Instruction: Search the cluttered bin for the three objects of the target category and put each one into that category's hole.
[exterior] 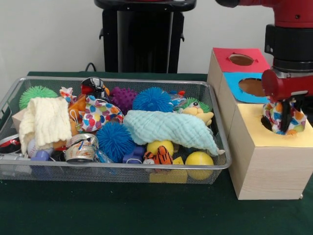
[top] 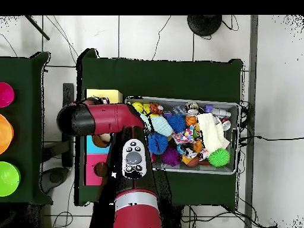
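My gripper (exterior: 285,120) hangs over the yellow hole (exterior: 268,122) of the wooden box (exterior: 264,166), shut on a polka-dot cloth (exterior: 296,120) whose lower part hangs at the hole's mouth. In the wire bin (exterior: 112,81) lie a cream knitted cloth (exterior: 46,120), a mint cloth (exterior: 171,128) and another polka-dot cloth (exterior: 98,115). In the overhead view my red arm (top: 104,117) covers the gripper and part of the box; the yellow top (top: 104,95) shows beside it.
The box also has a blue hole (exterior: 252,86) and a red hole (exterior: 241,59). Blue spiky balls (exterior: 152,99), a purple one (exterior: 122,96), a green one (exterior: 35,92), yellow balls (exterior: 199,159), a tape roll (exterior: 80,149) and small toys crowd the bin. Coloured bowls (top: 7,133) sit on a side table.
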You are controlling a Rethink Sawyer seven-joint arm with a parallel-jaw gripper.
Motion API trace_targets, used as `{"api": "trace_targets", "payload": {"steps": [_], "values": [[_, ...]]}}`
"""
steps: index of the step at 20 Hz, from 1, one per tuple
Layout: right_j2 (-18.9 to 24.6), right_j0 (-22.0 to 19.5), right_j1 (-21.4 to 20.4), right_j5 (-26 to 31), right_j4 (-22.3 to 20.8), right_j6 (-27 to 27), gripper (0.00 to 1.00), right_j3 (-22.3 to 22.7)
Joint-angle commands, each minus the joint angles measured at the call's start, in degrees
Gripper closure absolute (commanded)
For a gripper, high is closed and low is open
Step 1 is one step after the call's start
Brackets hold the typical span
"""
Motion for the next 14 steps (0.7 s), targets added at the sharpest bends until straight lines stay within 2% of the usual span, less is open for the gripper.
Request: {"api": "trace_targets", "payload": {"steps": [1, 4, 6, 10, 14], "values": [[2.40, -3.45, 9.39, -4.96, -2.12, 7.00, 1.00, 1.54], [1.73, -4.35, 12.11, -9.57, -1.92, 9.77, 1.00, 3.07], [0.48, -3.79, 13.23, -8.27, -0.66, 11.19, 1.00, 2.66], [-1.31, -2.62, 13.45, -13.50, -0.47, 12.95, 1.00, 3.33], [-2.59, -1.65, 12.80, -13.10, 0.83, 12.70, 1.00, 3.59]]}}
